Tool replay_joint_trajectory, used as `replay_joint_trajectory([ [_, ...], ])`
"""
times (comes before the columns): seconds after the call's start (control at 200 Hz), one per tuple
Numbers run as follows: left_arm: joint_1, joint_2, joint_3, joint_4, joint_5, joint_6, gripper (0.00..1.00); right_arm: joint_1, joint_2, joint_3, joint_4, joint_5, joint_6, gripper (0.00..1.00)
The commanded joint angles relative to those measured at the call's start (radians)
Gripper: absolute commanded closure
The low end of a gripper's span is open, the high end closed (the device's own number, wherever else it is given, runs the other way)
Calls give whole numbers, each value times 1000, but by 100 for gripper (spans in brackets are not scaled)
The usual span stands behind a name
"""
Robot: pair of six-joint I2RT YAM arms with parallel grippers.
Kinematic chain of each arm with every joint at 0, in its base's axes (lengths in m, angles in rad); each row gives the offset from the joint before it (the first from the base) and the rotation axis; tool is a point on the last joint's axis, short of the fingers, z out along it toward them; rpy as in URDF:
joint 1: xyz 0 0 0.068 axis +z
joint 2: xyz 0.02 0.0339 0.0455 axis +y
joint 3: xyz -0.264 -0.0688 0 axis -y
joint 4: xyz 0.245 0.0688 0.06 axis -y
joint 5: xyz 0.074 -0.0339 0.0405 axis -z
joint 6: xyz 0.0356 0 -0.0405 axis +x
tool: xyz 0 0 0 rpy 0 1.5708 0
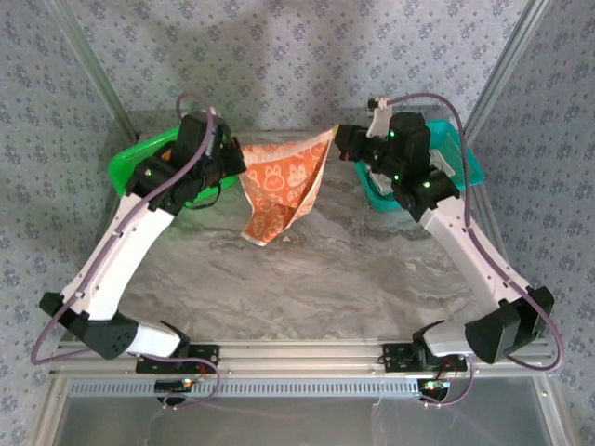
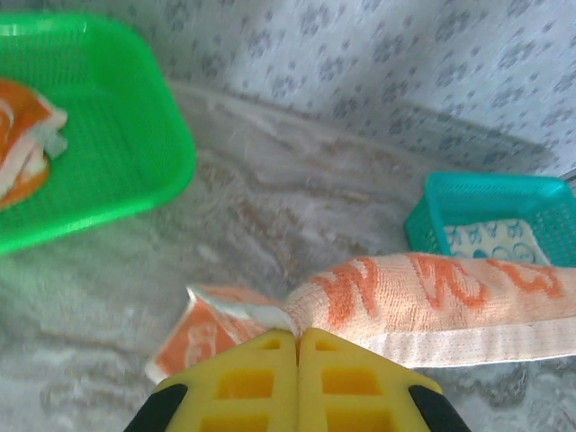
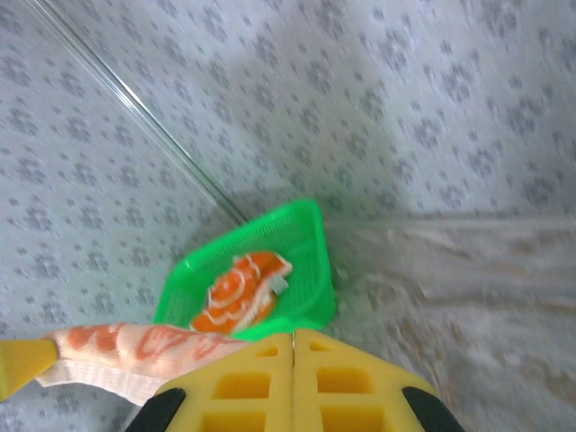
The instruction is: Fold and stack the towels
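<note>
Two white robot arms reach away from the near edge of a grey marbled bench [image 1: 325,269], each bent at the elbow. The left arm [image 1: 121,251] ends directly over the bright green plastic basket [image 1: 125,167], and the right arm [image 1: 465,251] ends well to the right of that basket. Between them they hold up an orange terry towel printed with white bunnies [image 1: 284,186]. The left hand [image 1: 231,158] has its yellow fingers [image 2: 261,378] pressed together, pinching one top corner of the towel just right of the green basket. The right hand [image 1: 342,141] is likewise clamped on the opposite corner, farther right. The top hem stretches taut between the hands and the rest hangs in a loose point below. It is unclear whether that point touches the bench. In the overhead view the dark fingertips are hard to make out. The right arm covers much of a teal plastic basket [image 1: 469,163], which sits far to the right of the green basket. A cream towel with teal figures [image 2: 490,241] lies folded inside it. Inside the green basket lies an orange-and-white cloth [image 3: 238,292], folded. Its print is too blurred to read, and the left wrist view crops it at the edge.
</note>
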Motion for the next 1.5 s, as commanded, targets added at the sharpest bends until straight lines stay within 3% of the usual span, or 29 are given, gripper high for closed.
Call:
replay_joint_trajectory([
  [0.0, 30, 51, 146, -48, 45, 113, 100, -14, 47, 86, 33, 15, -29, 100],
  [0.57, 71, 323, 797, -258, 86, 209, 100, -68, 112, 314, 29, -25, -43, 100],
  [0.944, 43, 206, 678, -253, 119, 136, 100, -47, 5, 258, -4, -54, -71, 100],
  [1.494, -167, -101, 342, -186, -50, 38, 100, 115, -273, 104, -181, 98, -72, 100],
])
